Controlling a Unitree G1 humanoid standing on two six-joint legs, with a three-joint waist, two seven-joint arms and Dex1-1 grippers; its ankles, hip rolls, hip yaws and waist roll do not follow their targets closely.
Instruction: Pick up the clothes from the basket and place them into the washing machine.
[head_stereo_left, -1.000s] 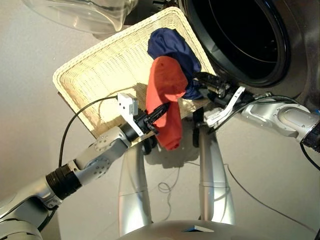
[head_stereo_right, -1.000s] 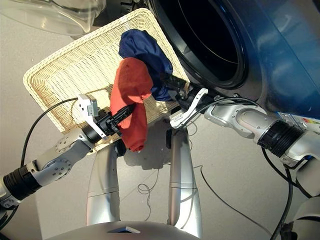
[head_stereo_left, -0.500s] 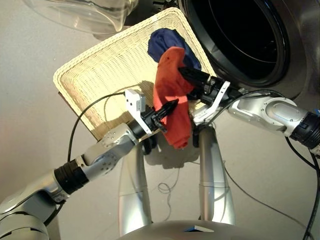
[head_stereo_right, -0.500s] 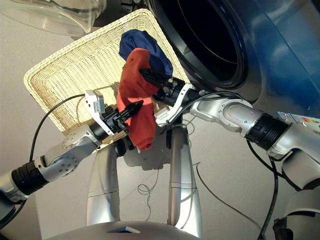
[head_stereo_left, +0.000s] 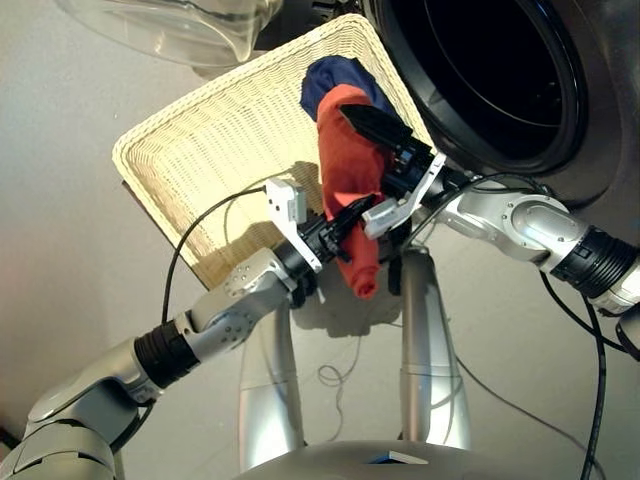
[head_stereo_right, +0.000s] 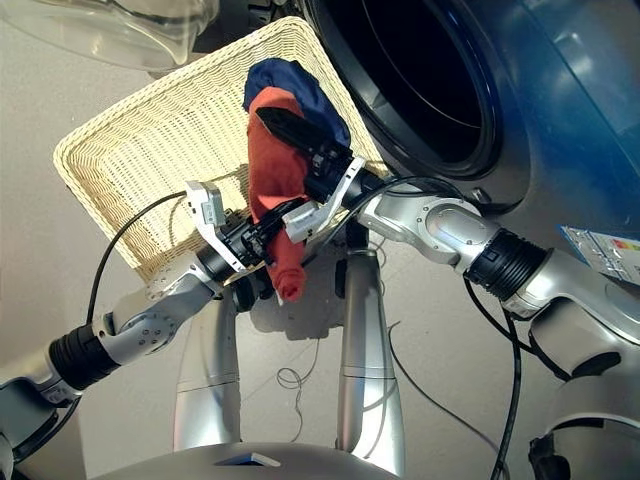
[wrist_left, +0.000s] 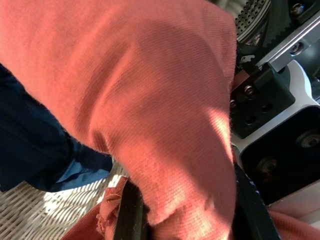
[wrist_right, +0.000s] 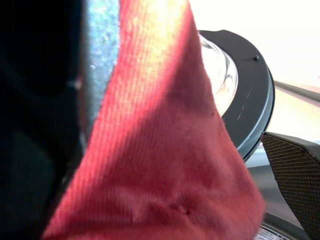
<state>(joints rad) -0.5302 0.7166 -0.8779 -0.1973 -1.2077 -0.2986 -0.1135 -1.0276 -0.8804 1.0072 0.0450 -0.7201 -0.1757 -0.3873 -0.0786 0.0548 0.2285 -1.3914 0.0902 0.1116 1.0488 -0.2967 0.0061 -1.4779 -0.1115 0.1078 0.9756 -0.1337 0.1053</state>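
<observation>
A red-orange garment (head_stereo_left: 350, 175) hangs above the near edge of the cream wicker basket (head_stereo_left: 150, 140). My left gripper (head_stereo_left: 338, 215) is shut on its lower middle; in the left wrist view the cloth (wrist_left: 150, 100) fills the space between the fingers. From the right, my right gripper (head_stereo_left: 358, 125) reaches over the garment's top, open, with the red cloth (wrist_right: 165, 165) lying between its spread fingers. A navy blue garment (head_stereo_left: 330, 78) lies in the basket's far corner, behind the red one. The washing machine (head_stereo_left: 572, 110) stands at the upper right, its dark porthole open.
The machine's round glass door (head_stereo_left: 170, 25) is swung open at the top left, beyond the basket. Thin cables (head_stereo_left: 335, 375) trail on the grey floor below the arms.
My right gripper has moved left, from beside the navy garment onto the top of the red-orange one. My left gripper has shifted slightly right, still holding the red-orange garment.
</observation>
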